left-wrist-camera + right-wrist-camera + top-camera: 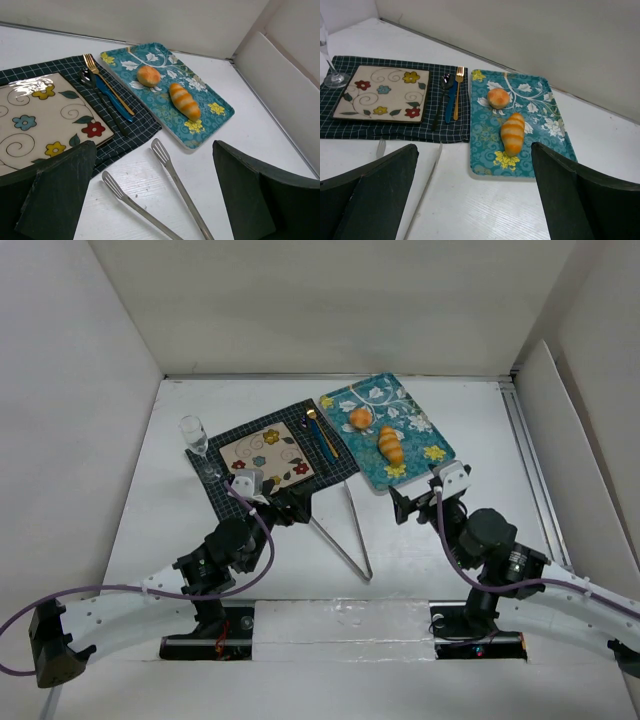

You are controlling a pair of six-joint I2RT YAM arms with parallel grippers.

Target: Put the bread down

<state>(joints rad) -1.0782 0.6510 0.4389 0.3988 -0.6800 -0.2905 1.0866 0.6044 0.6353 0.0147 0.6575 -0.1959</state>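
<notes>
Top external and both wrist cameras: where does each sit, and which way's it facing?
Top external: overhead behind the bases, looking down at the table; left gripper and right gripper show.
Left wrist: low, facing over the tongs toward the tray; own fingers show.
Right wrist: low, facing the tray; own fingers show.
All share tray, roll, loaf, plate.

We see the plate [45, 115] cut by the left edge and the tongs [160, 150] by the bottom edge.
</notes>
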